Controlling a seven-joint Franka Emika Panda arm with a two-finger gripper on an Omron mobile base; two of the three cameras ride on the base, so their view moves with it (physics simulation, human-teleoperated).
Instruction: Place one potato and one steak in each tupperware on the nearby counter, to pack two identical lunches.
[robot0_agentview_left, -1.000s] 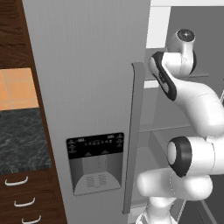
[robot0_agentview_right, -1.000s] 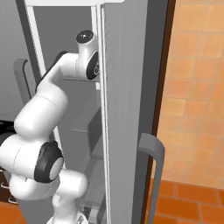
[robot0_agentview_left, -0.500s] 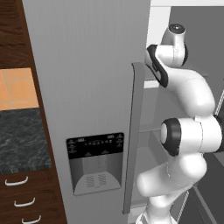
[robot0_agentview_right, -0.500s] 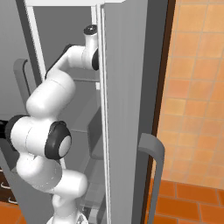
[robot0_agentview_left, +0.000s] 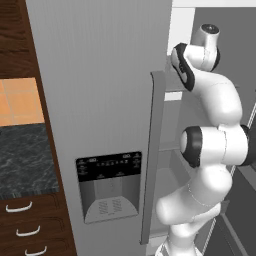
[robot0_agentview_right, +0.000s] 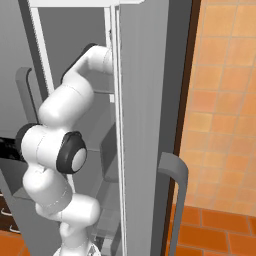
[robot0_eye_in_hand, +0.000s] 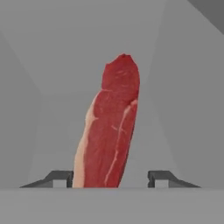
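The two small dark finger tips (robot0_eye_in_hand: 59, 177) stand part-way apart, the left one touching the long red raw steak (robot0_eye_in_hand: 109, 135) with its pale fat edge, the right one clear of it. The steak stretches away over a plain grey fridge shelf (robot0_eye_in_hand: 175, 109).

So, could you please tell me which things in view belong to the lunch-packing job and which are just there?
Belongs to the job:
- steak, between the fingertips
- counter

Just there:
- fridge door
- door handle
- dispenser panel
- drawers
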